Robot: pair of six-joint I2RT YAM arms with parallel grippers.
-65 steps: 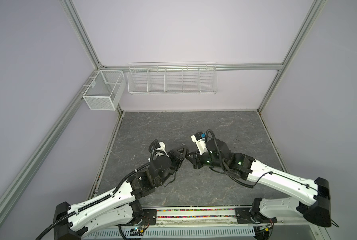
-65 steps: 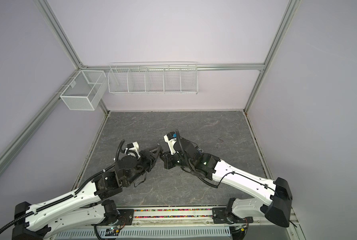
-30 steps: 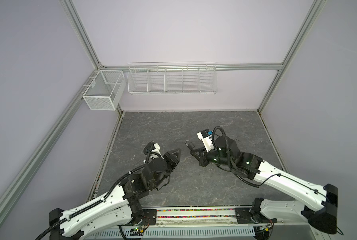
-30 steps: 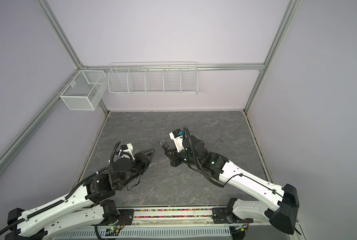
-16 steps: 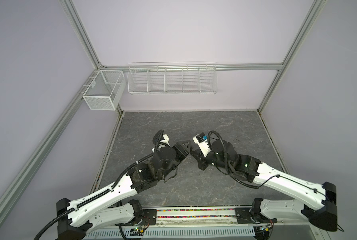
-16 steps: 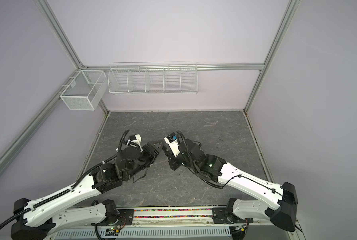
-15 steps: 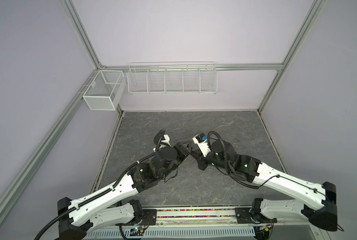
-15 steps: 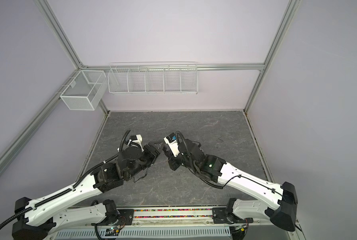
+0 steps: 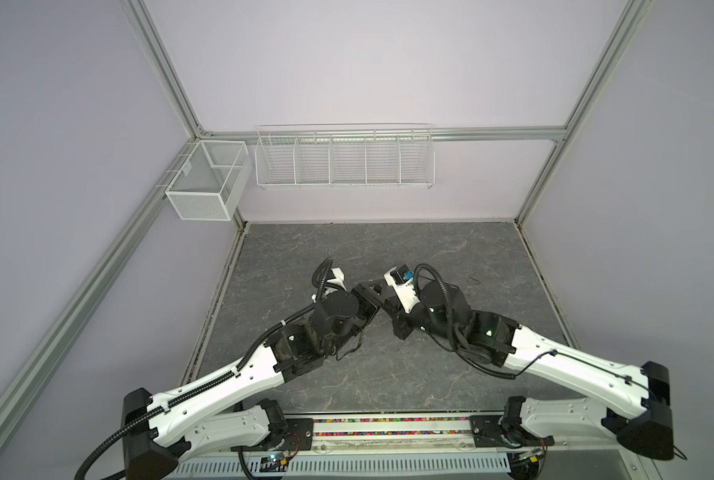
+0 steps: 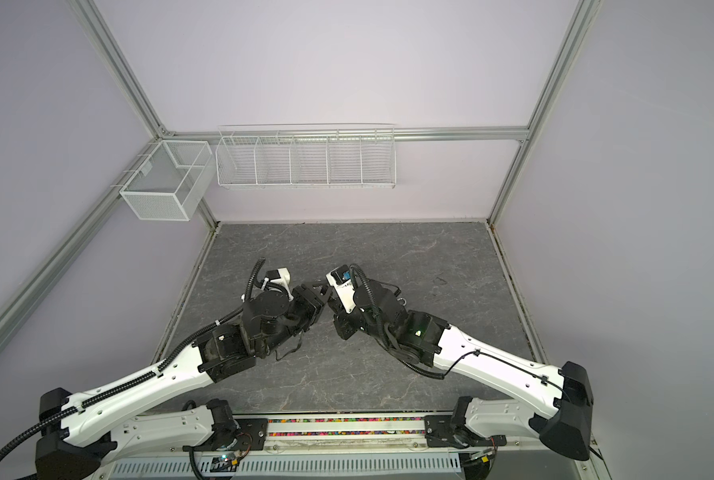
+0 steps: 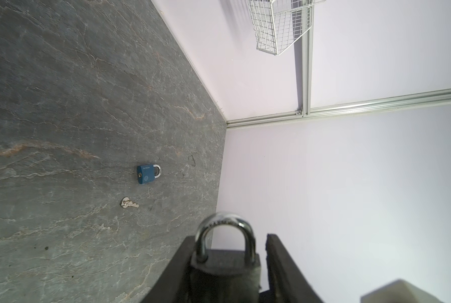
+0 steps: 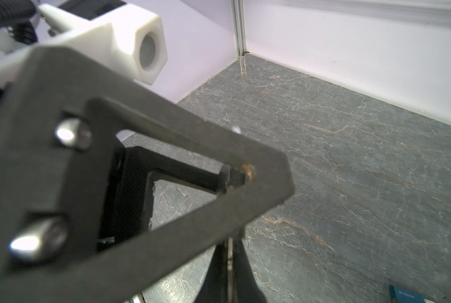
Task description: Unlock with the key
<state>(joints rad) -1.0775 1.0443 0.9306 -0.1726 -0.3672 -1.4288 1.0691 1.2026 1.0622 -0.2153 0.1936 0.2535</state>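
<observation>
Arms (image 9: 554, 357) meet tip to tip above the dark grey stone-patterned tabletop (image 9: 451, 249), probably so that lock and key face each other in the air. The left gripper (image 9: 371, 293), turned on its side, surrounds a dark grey padlock with silver shackle (image 11: 224, 267); the lock rests on one finger and a thin slit shows at the other, so I cannot tell whether the jaws press it. The right gripper (image 12: 231, 244) is closed on a thin flat metal key (image 12: 229, 255). A small blue padlock (image 11: 147, 175) and a loose silver key (image 11: 129, 204) lie on the table, close together, blocking nothing.
</observation>
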